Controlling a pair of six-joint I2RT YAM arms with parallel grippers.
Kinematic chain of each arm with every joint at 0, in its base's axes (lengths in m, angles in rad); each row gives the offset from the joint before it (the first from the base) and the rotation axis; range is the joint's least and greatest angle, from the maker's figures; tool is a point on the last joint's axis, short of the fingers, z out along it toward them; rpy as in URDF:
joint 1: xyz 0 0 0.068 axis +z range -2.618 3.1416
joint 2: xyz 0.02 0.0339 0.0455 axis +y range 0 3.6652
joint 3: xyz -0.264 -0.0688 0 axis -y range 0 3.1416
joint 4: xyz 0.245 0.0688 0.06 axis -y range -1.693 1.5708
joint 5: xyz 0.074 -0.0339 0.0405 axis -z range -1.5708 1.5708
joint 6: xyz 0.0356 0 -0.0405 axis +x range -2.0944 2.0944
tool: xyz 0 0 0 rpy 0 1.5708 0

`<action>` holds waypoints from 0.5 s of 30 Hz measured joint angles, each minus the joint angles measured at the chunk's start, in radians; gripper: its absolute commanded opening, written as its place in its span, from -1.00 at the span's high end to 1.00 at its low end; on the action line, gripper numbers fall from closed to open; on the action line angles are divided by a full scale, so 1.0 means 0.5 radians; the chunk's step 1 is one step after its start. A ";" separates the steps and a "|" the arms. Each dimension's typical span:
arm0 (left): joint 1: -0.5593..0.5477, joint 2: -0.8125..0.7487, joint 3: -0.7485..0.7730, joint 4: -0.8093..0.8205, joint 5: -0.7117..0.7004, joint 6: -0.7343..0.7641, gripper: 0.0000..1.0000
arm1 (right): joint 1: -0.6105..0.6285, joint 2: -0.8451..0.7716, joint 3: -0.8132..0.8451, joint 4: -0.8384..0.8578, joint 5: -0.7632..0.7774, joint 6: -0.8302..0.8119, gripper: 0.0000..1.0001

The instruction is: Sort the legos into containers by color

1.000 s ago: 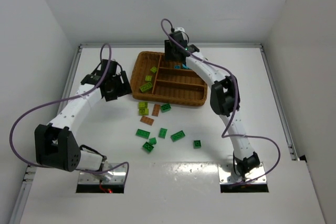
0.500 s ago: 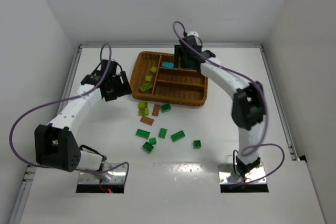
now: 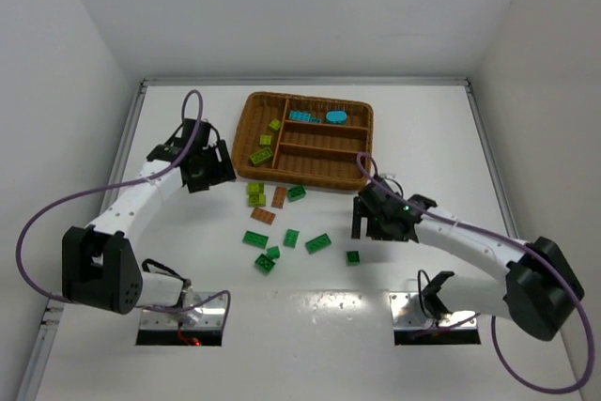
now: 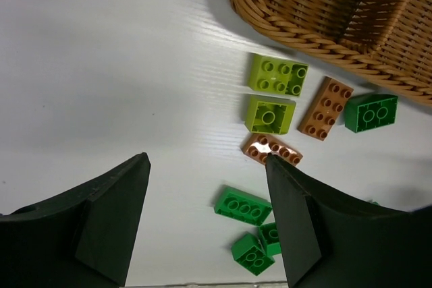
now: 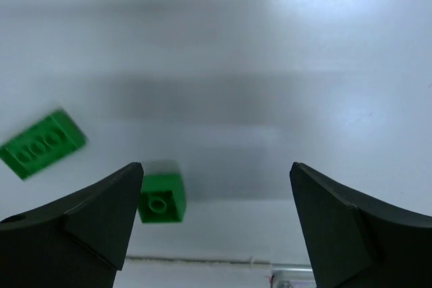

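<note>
The brown wicker tray stands at the back of the table. Three cyan legos lie in its far narrow section and three yellow-green ones in the tall left section. Yellow-green, brown-orange and dark green legos are scattered in front of the tray. My left gripper hangs open and empty left of the tray. My right gripper is open and empty over the table, with a small dark green brick beside its left fingertip.
A longer dark green brick lies left of the right gripper. The table's near edge runs just beyond the small brick. White walls close in the table on three sides.
My right arm swung from the tray's far section down to the near table by the small dark green brick, opening wider. A cyan brick now lies in that section. The left arm barely moved.
</note>
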 measured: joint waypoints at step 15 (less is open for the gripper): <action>-0.024 -0.006 -0.004 0.023 -0.001 0.000 -0.52 | 0.518 0.297 -0.106 0.111 -0.036 0.163 -0.40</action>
